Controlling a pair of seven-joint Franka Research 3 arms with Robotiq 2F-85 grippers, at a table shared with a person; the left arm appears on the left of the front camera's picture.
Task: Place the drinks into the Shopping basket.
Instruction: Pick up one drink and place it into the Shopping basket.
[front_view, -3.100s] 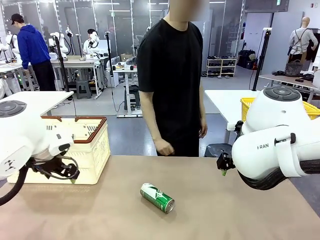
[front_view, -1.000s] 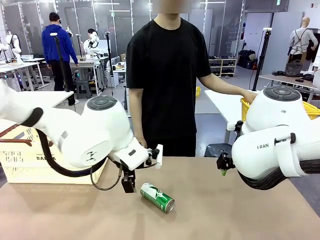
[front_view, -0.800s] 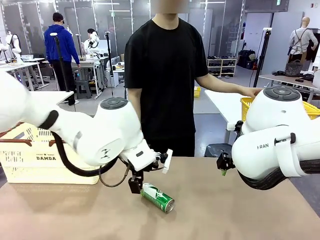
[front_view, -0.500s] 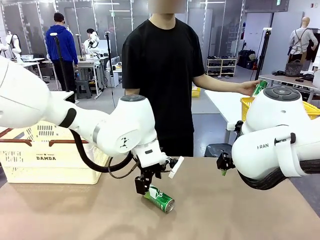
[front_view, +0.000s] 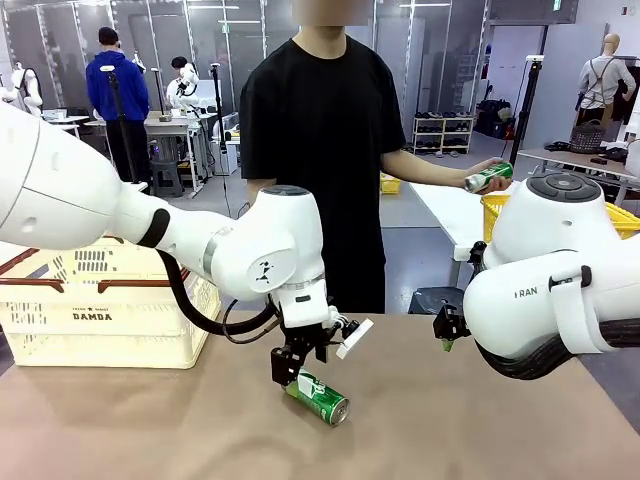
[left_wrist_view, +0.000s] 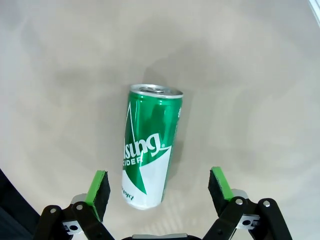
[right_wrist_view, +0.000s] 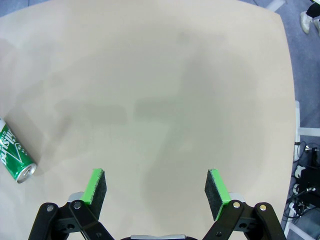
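We are poising the left gripper (left_wrist_view: 157, 182), spread wide and empty, above the lying green can (left_wrist_view: 151, 145); the next move is calling for lowering and clamping it

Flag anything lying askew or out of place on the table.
The green can lies on its side on the table, not upright, under the open left gripper. No spill or dent shows.
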